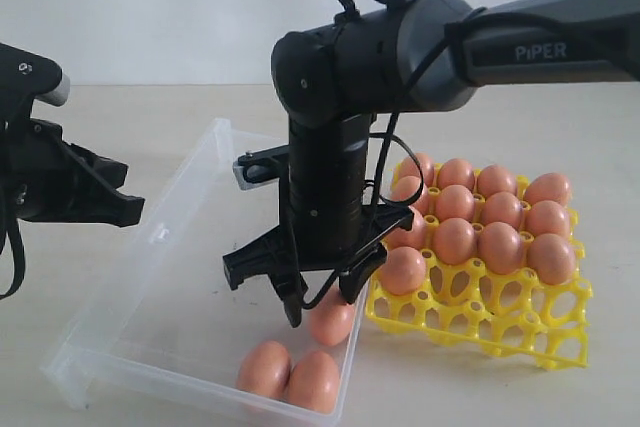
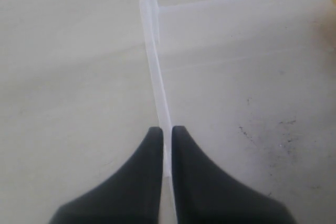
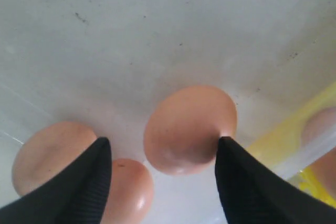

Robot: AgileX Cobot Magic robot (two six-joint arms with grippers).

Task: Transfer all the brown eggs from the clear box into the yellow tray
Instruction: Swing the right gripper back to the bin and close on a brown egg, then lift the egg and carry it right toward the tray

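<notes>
- Exterior view: the clear box (image 1: 190,182) lies on the pale tabletop (image 1: 560,117) at lower left of the frame. The yellow tray (image 1: 480,312) sits just beside it at right.
- Thirteen brown eggs (image 1: 455,240) fill the tray's three back rows and the left cup of the front row.
- Three more lie in the box's near right corner: a touching pair (image 1: 290,375) at the bottom edge and a single egg (image 1: 335,325) just above them.
- The right hand (image 1: 322,309) points straight down into the box, its jaws apart on either side of the single egg.
- The left hand (image 1: 125,209) hangs at the left edge, its tip at the box's left rim.
- Left wrist view: the left hand (image 2: 167,129) has its fingers (image 2: 149,166) all but together. The box wall (image 2: 154,66) runs through the thin slit between them. Whether they pinch it I cannot tell.
- Right wrist view: the right hand (image 3: 163,140) is spread wide around the single egg (image 3: 189,129). One finger (image 3: 236,182) touches the shell and the other stands clear.
- The pair (image 3: 50,153) lies at lower left, and a strip of the tray (image 3: 278,148) shows at right.
</notes>
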